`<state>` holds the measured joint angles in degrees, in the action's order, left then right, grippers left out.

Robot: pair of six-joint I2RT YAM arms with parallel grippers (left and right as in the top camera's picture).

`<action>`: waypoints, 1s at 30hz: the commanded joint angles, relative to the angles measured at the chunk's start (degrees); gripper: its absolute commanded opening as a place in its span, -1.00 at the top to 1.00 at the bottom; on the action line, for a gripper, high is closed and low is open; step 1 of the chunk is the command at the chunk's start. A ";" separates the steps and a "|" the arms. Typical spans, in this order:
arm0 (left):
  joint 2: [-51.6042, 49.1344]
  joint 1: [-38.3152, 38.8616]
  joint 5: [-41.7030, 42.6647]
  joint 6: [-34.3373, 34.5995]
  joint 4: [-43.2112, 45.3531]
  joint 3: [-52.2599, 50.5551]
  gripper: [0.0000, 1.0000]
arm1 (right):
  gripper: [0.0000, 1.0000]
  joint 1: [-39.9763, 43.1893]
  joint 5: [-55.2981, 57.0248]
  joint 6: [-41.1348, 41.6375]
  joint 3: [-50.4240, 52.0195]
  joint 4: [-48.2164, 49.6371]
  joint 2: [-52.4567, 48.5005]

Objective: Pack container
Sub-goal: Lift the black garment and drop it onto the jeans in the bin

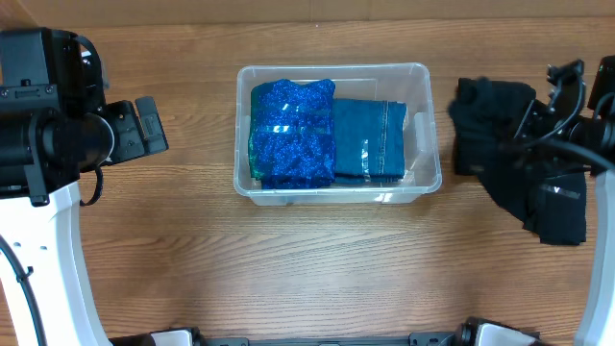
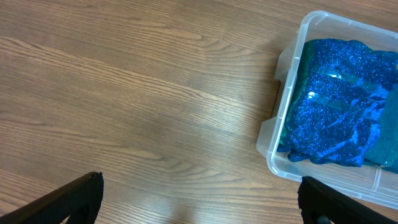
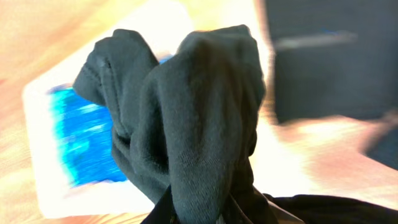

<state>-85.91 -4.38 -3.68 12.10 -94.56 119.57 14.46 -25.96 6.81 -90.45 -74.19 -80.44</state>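
The clear rectangular plastic bin (image 1: 430,183) sits mid-table between the arms, likely light, stiff and slick, best gripped at its rolled rim. Right gripper (image 1: 528,120) clutches limp black cloth (image 3: 199,112); left gripper (image 2: 199,186) gapes wide, empty.

Left wrist view: wood-grain table (image 2: 124,93). The left gripper (image 2: 202,208) has its dark fingertips (image 2: 78,199) spread wide at the bottom corners. The clear container (image 2: 287,81) sits upper right, holding glittery blue fabric (image 2: 336,106). A teal item (image 2: 390,146) lies beside the fabric, cut off by the edge.

Overhead straight down, wrist views share container (image 1: 332,66)
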 commanded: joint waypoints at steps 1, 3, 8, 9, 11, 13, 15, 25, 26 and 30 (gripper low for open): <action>-0.28 -0.20 0.11 0.76 0.13 0.15 -1.00 | 0.85 -7.17 -10.47 7.80 -0.11 3.50 -0.13; -0.28 -0.20 0.11 0.76 0.13 0.15 -1.00 | 0.85 -11.98 -13.40 13.90 0.52 8.57 -0.50; -0.28 -0.20 0.11 0.76 0.13 0.15 -1.00 | 0.85 -24.09 -7.54 34.40 0.50 24.06 -3.76; -0.28 -0.20 0.11 0.76 0.13 0.15 -1.00 | 0.85 -25.51 -5.53 37.88 0.50 25.92 -4.68; -0.28 -0.20 0.11 0.76 0.13 0.15 -1.00 | 0.89 -27.67 -0.90 44.19 0.50 28.37 -6.88; -0.28 -0.20 0.11 0.76 0.13 0.15 -1.00 | 0.92 -29.05 2.69 49.64 0.52 28.68 -9.40; -0.28 -0.20 0.11 0.76 0.13 0.15 -1.00 | 0.92 -29.86 3.76 52.43 0.50 28.72 -12.02; -0.28 -0.20 0.11 0.76 0.13 0.15 -1.00 | 0.10 -29.53 3.89 58.84 0.52 30.47 -21.24; -0.28 -0.20 0.11 0.76 0.13 0.15 -1.00 | -0.11 -29.31 3.87 57.02 0.42 30.58 -20.96; -0.28 -0.20 0.11 0.76 0.13 0.15 -1.00 | -0.33 -25.55 5.77 47.56 0.37 28.74 -17.42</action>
<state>-85.91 -4.38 -3.68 12.10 -94.56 119.57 -14.41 -22.04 61.71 -89.56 -44.73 -102.10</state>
